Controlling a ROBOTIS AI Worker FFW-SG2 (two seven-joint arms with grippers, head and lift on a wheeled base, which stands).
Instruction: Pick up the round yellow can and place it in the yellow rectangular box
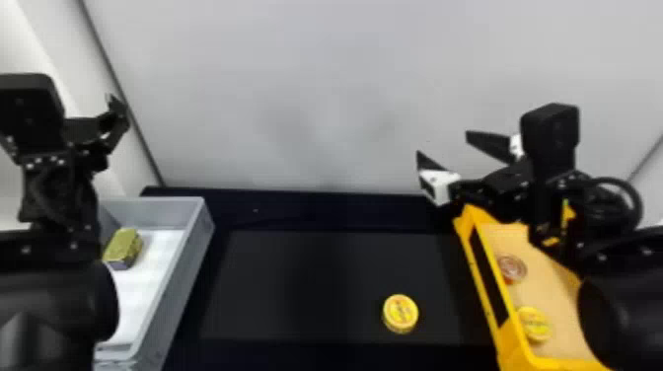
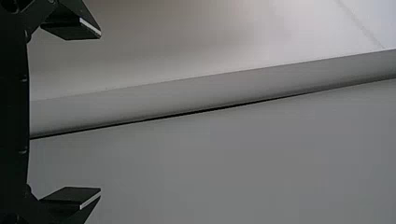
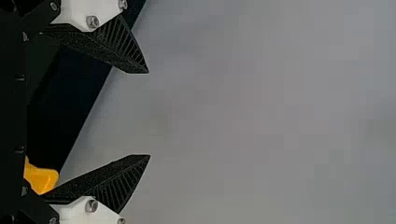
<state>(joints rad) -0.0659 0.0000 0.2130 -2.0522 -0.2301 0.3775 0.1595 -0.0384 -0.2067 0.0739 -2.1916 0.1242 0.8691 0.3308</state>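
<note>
The round yellow can [image 1: 400,313] lies flat on the black table mat, left of the yellow rectangular box [image 1: 486,271]. My right gripper [image 1: 441,143] is raised above the far end of that box, well beyond the can, its fingers spread with nothing between them. In the right wrist view the same gripper [image 3: 149,114] stands open, a yellow corner of the box beside its base. My left gripper [image 1: 118,111] is held up over the grey bin at the left; in the left wrist view the gripper [image 2: 101,113] is open and holds nothing.
Inside the yellow box lie another yellow round can [image 1: 534,324] and a reddish-brown round can [image 1: 511,269]. The grey bin [image 1: 190,256] at the left contains a greenish-gold block [image 1: 122,247]. A pale wall [image 1: 315,98] rises behind the table.
</note>
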